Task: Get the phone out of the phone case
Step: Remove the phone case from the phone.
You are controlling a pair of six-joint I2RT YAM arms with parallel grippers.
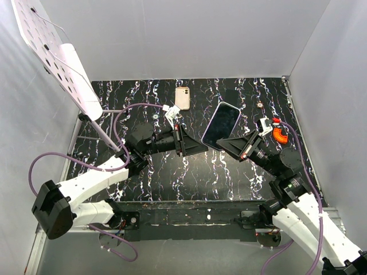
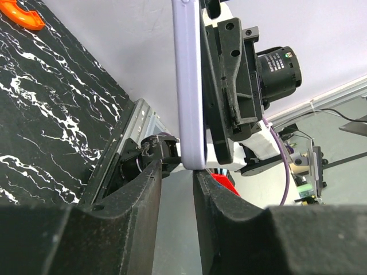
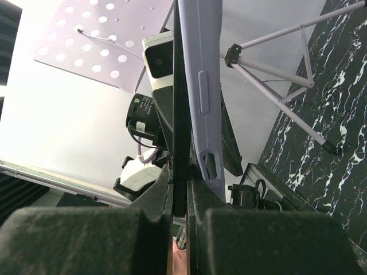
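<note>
The phone (image 1: 221, 125), dark screen up, hangs tilted above the middle of the black marbled table (image 1: 172, 172), held between the two arms. My right gripper (image 1: 234, 143) (image 3: 179, 180) is shut on the phone's thin black edge (image 3: 179, 114). The lavender phone case (image 3: 202, 86) runs beside that edge and bends away from it at the near end. In the left wrist view the case (image 2: 189, 86) stands edge-on, and its lower end rests at the tips of my left gripper (image 2: 178, 175) (image 1: 195, 146). Its jaws stand narrowly apart, with a gap left of the case.
A second, beige phone (image 1: 182, 97) lies at the back of the table. An orange piece (image 1: 280, 133) (image 2: 23, 14) sits near the right edge. A white perforated board (image 1: 54, 54) on a thin stand (image 1: 103, 134) leans over the left side. Grey walls enclose the table.
</note>
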